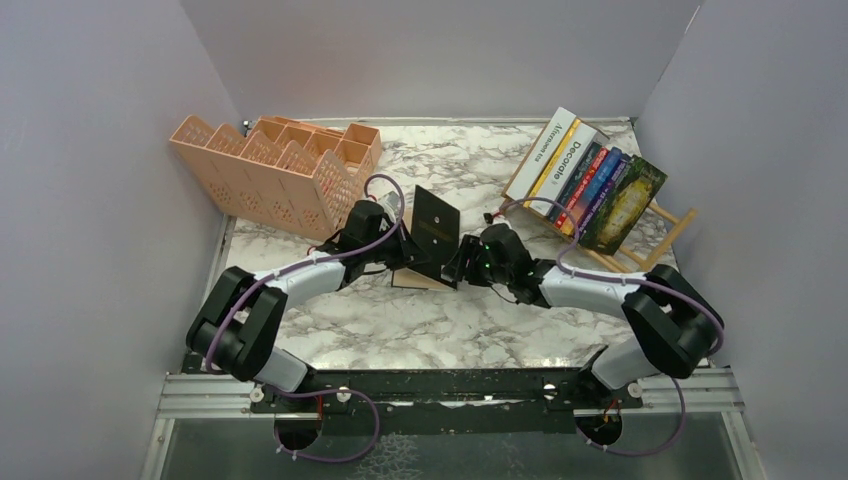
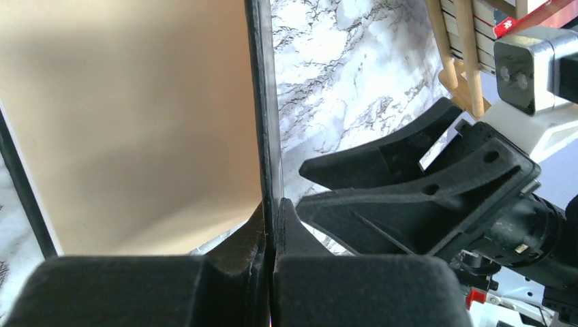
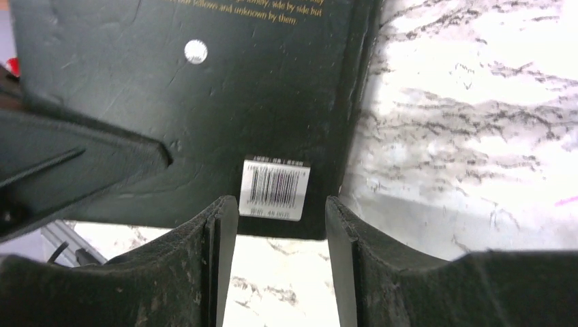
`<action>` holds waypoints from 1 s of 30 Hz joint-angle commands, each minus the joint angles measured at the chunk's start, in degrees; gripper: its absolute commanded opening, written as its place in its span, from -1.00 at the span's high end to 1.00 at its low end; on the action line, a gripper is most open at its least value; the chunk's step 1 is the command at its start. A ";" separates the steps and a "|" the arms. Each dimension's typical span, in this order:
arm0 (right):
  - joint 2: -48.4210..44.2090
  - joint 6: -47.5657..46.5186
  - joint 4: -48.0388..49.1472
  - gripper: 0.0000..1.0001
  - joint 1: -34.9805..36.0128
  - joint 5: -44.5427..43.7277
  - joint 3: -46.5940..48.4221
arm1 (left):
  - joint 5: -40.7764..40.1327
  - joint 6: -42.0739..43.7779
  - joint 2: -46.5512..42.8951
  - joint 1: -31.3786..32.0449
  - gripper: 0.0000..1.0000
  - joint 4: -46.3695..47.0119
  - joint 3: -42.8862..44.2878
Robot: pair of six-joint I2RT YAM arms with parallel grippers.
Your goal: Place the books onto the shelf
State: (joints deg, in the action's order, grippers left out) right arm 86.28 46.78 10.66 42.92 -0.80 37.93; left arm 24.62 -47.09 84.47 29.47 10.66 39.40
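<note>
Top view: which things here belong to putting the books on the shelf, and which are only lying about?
Job: thin black book pinched in left gripper; row of books on light-wood slatted rack; open right gripper.
Lying about: peach plastic lattice organizer.

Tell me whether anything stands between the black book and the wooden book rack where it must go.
Yes: the open right gripper and its wrist sit close against the black book on the side of the wooden book rack. Nothing else shows between them.
</note>
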 commanded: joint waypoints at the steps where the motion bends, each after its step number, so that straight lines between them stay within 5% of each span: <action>1: -6.65 2.33 -0.77 -0.14 -0.91 2.38 -2.61 | 4.85 2.34 -3.15 0.09 1.00 2.72 0.77; 7: -15.81 4.28 -0.65 -0.32 -3.46 4.79 -6.08 | 13.51 1.79 -8.87 0.06 1.00 4.18 0.81; 15: -27.30 7.98 -1.07 -0.80 -4.86 2.36 -11.17 | 17.13 -1.01 -16.39 -0.02 1.00 4.21 0.83; 21: -29.76 12.52 2.60 -0.85 -4.94 6.91 -13.76 | 17.66 -4.82 -18.78 -0.01 1.00 6.87 -0.69; 30: -23.78 18.22 24.71 -0.70 -4.90 18.14 -18.29 | 15.85 -6.88 -17.99 0.06 1.00 8.52 -3.51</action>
State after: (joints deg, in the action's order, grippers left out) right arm 61.04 61.69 21.26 37.89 10.61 21.50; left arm 39.00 -51.62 67.61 29.32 12.88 36.84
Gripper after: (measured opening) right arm 0.885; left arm 0.013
